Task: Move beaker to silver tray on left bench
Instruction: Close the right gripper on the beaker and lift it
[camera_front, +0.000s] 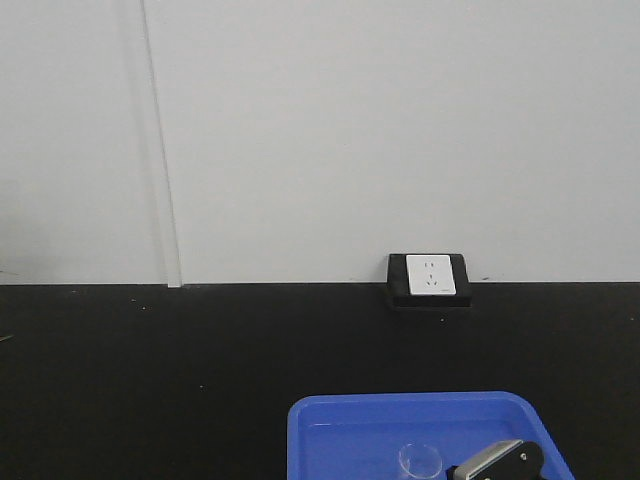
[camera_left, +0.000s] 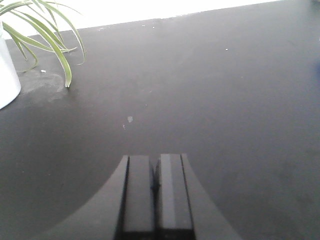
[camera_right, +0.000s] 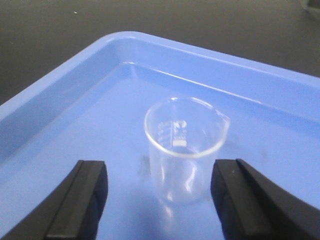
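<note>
Beaker (camera_right: 184, 150) upright in blue tray (camera_right: 150, 42), 5 o'clock in front view. Right gripper (camera_right: 160, 170) spread, fingers just short of beaker. Left gripper (camera_left: 156, 167) closed over bench (camera_left: 210, 90).

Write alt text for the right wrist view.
A small clear glass beaker stands upright in a bright blue plastic tray, just ahead of the open black fingers of the right gripper, which do not touch it. The tray sits on a black benchtop.
</note>
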